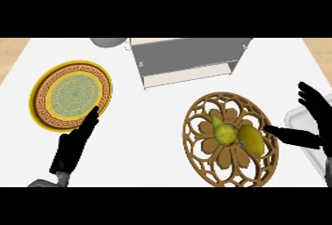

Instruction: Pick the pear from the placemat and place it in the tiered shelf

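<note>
On placemat [206, 162]: pear [224, 131] touching lemon [252, 139] | right robot hand [311, 127] wide, beside | left robot hand [74, 147] wide, by plate [42, 94]

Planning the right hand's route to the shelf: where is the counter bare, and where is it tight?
Bare counter runs between the yellow-rimmed plate and the brown placemat, up to the tiered shelf. Crowded at right: the right hand sits open between placemat and a tray, beside the pear and a lemon. The left hand overlaps the plate's lower edge.
</note>
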